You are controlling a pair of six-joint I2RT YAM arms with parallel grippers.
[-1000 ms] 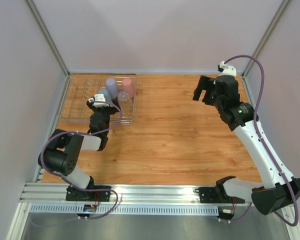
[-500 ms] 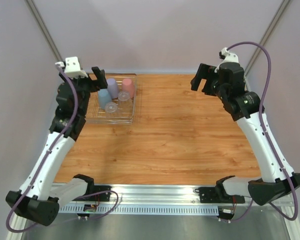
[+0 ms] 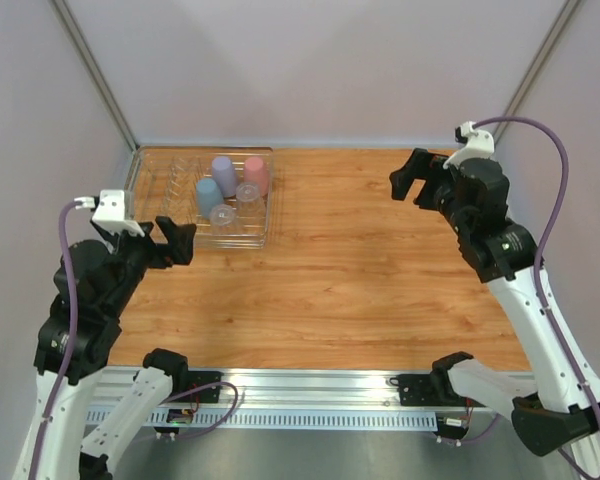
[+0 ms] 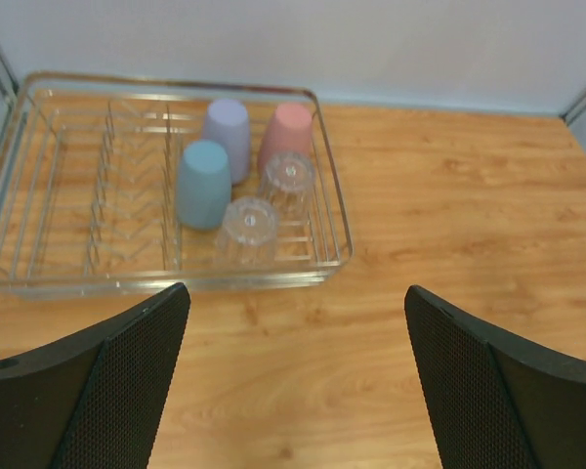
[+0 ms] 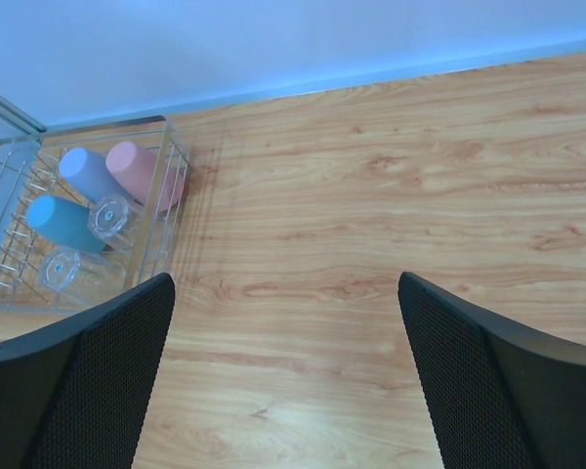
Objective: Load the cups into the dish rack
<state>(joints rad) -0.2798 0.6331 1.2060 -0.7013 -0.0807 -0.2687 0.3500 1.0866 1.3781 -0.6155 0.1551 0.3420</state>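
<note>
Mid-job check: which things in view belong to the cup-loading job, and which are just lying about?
Job:
- dish rack
- blue cup, lavender cup, pink cup, near clear tumbler, far clear tumbler, all in the rack
- left claw and right claw, both open and holding nothing

Not the job:
- wooden table
- metal rail at the near edge

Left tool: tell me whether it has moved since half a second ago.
Yes. In the top view the left tool has drawn back from the dish rack's far rim to its near rim.
</note>
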